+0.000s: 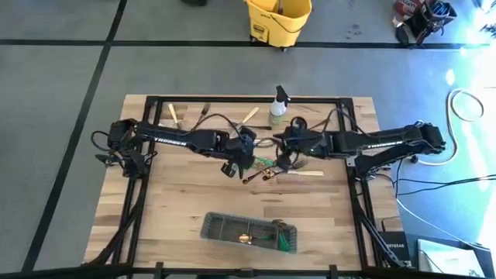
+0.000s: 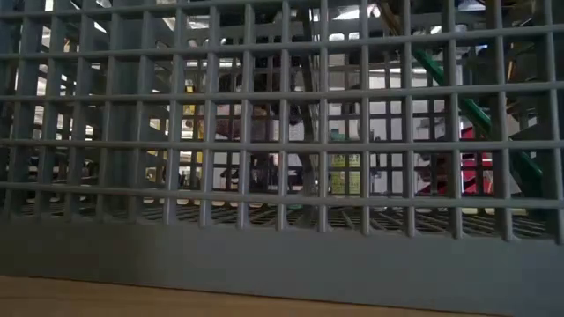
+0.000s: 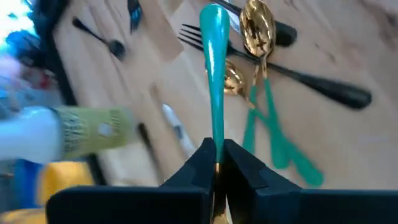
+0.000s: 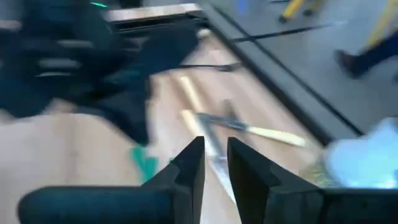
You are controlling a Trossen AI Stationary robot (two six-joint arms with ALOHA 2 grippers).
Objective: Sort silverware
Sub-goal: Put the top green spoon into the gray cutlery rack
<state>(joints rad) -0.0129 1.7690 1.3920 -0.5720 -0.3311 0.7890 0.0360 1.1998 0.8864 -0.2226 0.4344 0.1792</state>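
On the wooden tabletop (image 1: 178, 201) the left gripper (image 3: 217, 163) pinches a green-handled utensil (image 3: 214, 68) above the loose silverware (image 3: 267, 56), so by my judgement carrying it to the mesh caddy (image 1: 225, 226) comes next, while the right gripper (image 4: 214, 163), fingers slightly apart and empty, hovers nearby.

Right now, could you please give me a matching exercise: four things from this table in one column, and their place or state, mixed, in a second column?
1. left end effector
2. right end effector
3. spray bottle
4. mesh caddy

A. by the table edge nearest the low camera
B. fingers apart, nothing between them
C. shut on a green handle
D. upright, by the table edge toward the yellow bucket

Pairs: 1-C, 2-B, 3-D, 4-A.
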